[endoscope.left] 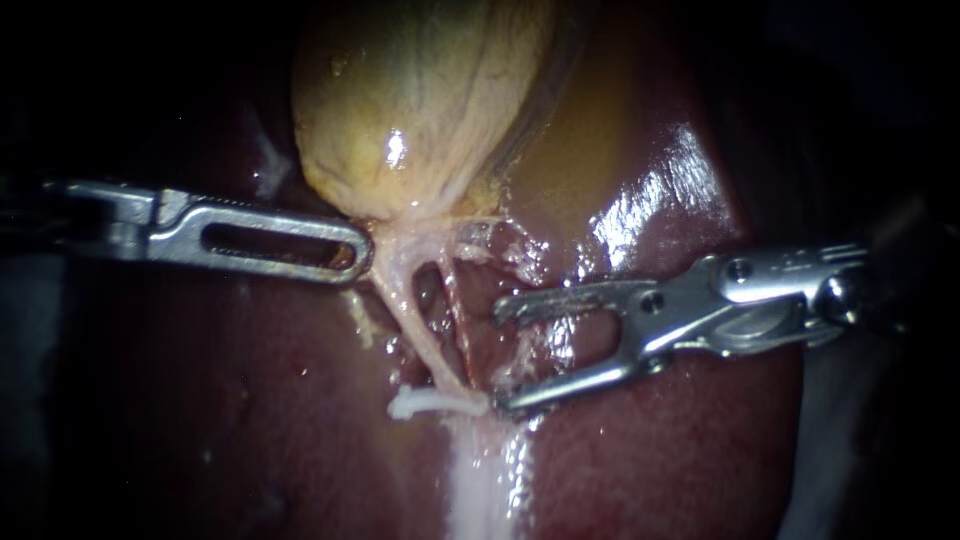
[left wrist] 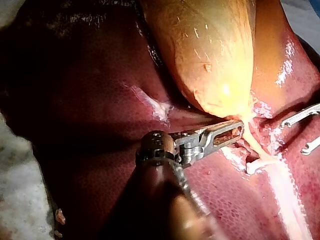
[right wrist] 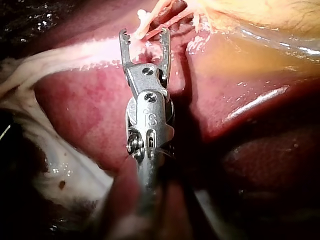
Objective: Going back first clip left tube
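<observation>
At the neck of the gallbladder [endoscope.left: 410,100], the left instrument [endoscope.left: 355,247] has its hand clenched. The two slotted jaws lie together and pinch the pale tissue where the gallbladder narrows, and the shaft runs in level from the side. From that pinched spot two tubes fan out over the liver [endoscope.left: 200,400]. The left tube [endoscope.left: 415,320] is the thicker, whitish one. It starts right at the jaw tips and slants away to a white clip [endoscope.left: 425,403] that sits across its far end. The right tube [endoscope.left: 458,320] is thinner and reddish. It runs close beside the left one, and the two draw together near the clip.

Across from them the right instrument [endoscope.left: 500,355] has its hand released, the jaws spread wide with nothing gripped between them. Their tips stop just short of the tubes. In the endoscope view the upper tip lies near the middle of the right tube's run. The lower tip lies just beside the clip's end, and I cannot tell whether it touches. In the right wrist view the clip lies just ahead of the open jaws, roughly in line with the gap.

Beyond the clip a pale band [endoscope.left: 480,480] of tissue runs on over the dark red, wet liver. The yellow gallbladder lies on the liver past the left instrument's jaws.
</observation>
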{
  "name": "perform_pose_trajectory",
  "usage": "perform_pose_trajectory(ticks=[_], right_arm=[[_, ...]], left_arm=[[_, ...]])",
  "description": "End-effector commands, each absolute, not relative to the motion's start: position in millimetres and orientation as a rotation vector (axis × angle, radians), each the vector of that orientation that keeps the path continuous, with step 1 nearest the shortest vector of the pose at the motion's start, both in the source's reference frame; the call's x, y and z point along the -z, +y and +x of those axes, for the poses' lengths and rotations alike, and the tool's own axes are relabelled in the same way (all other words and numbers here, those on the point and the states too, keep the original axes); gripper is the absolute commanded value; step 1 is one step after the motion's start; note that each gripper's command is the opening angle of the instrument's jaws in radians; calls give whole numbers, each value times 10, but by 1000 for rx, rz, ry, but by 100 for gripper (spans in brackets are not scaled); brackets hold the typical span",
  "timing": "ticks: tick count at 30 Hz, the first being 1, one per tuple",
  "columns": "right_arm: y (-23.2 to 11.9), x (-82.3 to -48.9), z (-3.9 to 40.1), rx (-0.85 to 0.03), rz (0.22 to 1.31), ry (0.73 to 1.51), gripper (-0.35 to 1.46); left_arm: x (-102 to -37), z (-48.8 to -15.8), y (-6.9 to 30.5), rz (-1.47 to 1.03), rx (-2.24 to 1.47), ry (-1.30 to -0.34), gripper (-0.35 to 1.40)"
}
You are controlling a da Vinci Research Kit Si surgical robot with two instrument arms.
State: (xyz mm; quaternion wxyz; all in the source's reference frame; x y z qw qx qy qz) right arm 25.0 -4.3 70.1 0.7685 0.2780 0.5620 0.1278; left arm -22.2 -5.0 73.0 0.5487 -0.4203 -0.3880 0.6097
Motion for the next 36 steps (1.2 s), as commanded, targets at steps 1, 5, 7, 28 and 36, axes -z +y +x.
perform_pose_trajectory(ticks=[1,5,7,28,36], right_arm=[[-41,-699,247,-275,597,1220,50],[-30,-691,233,-269,576,1221,50],[-25,-688,227,-271,573,1221,50],[-28,-685,224,-271,573,1221,50],[-28,-685,224,-271,573,1221,50]], left_arm=[[-731,-222,-50,-995,-1444,-918,-35],[-732,-223,-50,-995,-1445,-918,-35],[-732,-223,-50,-995,-1445,-918,-35],[-793,-282,-58,-975,-1486,-917,-35],[-802,-285,-59,-971,-1496,-921,-35]])
